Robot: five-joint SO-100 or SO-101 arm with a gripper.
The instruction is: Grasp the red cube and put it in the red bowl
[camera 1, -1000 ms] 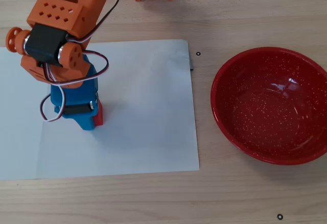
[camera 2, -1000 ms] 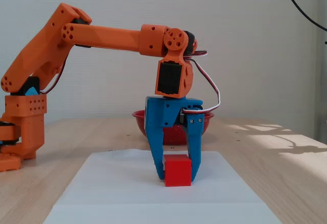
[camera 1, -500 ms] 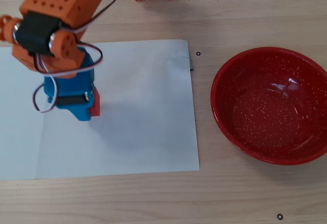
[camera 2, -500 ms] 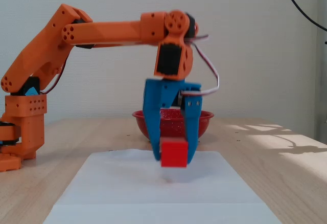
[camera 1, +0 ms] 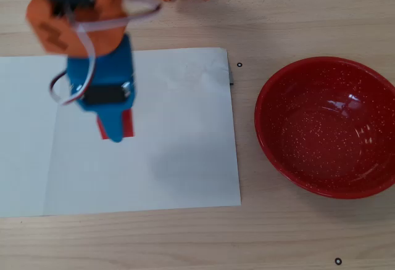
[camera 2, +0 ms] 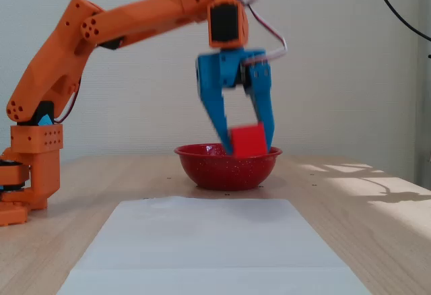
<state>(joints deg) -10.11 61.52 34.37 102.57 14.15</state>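
Note:
The red cube (camera 2: 248, 140) hangs in the air between the blue fingers of my gripper (camera 2: 250, 145), which is shut on it. In the overhead view the gripper (camera 1: 115, 129) is over the left part of the white paper, and only slivers of the cube (camera 1: 128, 122) show beside the blue finger. The red bowl (camera 1: 327, 125) with white speckles rests on the wooden table at the right, well apart from the gripper. In the fixed view the bowl (camera 2: 209, 170) stands behind the lifted cube.
A white paper sheet (camera 1: 179, 159) lies on the wooden table (camera 1: 278, 233). The orange arm base (camera 2: 27, 174) stands at the left in the fixed view. Small black marks (camera 1: 239, 65) dot the table near the paper's corner.
The arm has lifted the cube off the paper, from resting on it to well above it. In the overhead view the gripper shifted slightly right.

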